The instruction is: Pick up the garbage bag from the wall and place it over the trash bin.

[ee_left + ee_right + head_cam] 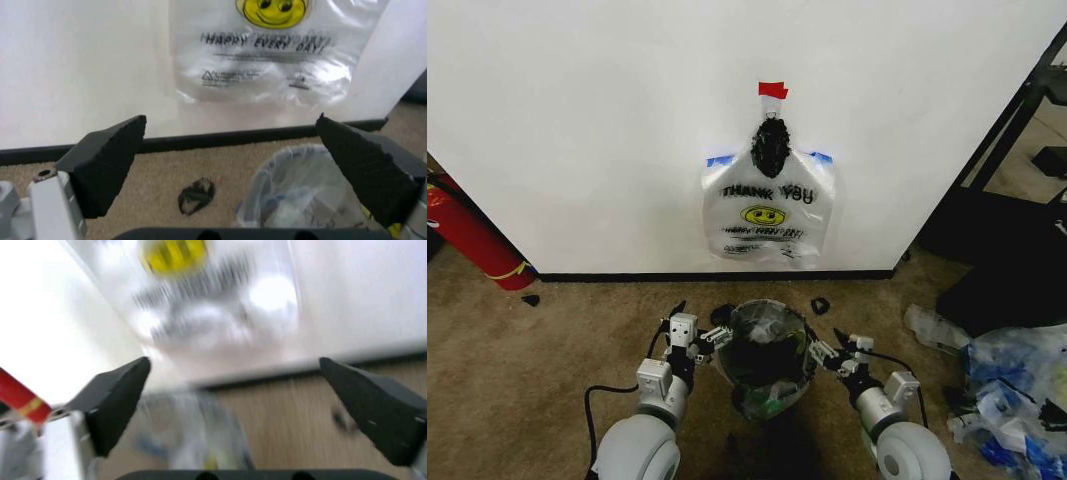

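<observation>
The trash bin (pixel 765 362), round and black, stands on the carpet just in front of the wall (pixel 587 130). The garbage bag (pixel 772 325), thin and clear with a bluish tint, lies draped over the bin's rim and hangs down its sides. The left wrist view also has the bag-covered bin (pixel 300 192) in it. My left gripper (pixel 712 340) sits open against the bin's left side. At the bin's right side my right gripper (pixel 824 352) is open too. Nothing sits between the fingers of either one, as both wrist views show.
A white printed "THANK YOU" bag (pixel 769 212) hangs on the wall under red tape (pixel 773 90). A red fire extinguisher (pixel 467 235) leans at the left. A heap of plastic bags (pixel 1007 385) and a black rack (pixel 1017 130) lie to the right. Small black scraps (pixel 820 305) dot the carpet.
</observation>
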Motion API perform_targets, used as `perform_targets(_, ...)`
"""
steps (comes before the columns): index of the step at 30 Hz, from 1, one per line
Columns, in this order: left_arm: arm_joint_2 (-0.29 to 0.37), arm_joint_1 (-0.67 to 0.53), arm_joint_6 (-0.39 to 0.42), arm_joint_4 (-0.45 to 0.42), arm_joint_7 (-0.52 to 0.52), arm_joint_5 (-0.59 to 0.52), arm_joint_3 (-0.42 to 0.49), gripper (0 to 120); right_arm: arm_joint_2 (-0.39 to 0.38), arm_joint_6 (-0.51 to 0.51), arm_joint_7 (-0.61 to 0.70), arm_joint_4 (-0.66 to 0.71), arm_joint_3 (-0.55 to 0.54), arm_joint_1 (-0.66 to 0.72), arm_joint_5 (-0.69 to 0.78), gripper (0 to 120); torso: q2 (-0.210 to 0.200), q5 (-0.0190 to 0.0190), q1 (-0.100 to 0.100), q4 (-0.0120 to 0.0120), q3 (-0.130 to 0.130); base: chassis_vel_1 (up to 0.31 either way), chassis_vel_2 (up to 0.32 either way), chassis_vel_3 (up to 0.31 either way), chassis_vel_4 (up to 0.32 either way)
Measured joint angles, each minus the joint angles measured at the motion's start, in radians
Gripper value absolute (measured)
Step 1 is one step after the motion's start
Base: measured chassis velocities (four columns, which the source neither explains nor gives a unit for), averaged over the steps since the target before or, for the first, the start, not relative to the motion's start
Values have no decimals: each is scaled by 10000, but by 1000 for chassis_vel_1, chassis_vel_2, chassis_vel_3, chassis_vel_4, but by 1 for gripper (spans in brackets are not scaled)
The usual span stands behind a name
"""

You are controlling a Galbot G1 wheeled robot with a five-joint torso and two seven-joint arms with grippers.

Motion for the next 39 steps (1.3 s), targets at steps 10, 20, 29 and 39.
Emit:
perform_targets(10, -244, -192, -1440, 320, 455, -34, -488, 100, 1054, 2853, -567, -264, 1391, -483, -3479, 100, 0, 0, 0, -3, 0, 0, 0, 0, 0)
perform_targets(20, -449, -323, -2953, 129, 1083, -927, -1275, 100, 1772, 4077, -283, 485, 2268, -1064, -5128, 100, 0, -1, 1, -3, 0, 0, 0, 0, 0)
perform_targets(29, -603, -41, -3114, -581, 1261, -1155, -1828, 100, 1702, 3740, 618, 814, 2030, -1211, -5619, 100, 0, 0, 0, -1, 0, 0, 0, 0, 0)
perform_targets(39, -760, 119, -3021, -656, 1341, -924, -1779, 100, 1765, 3676, 642, 1203, 2057, -1635, -5401, 100, 0, 0, 1, -1, 0, 0, 0, 0, 0)
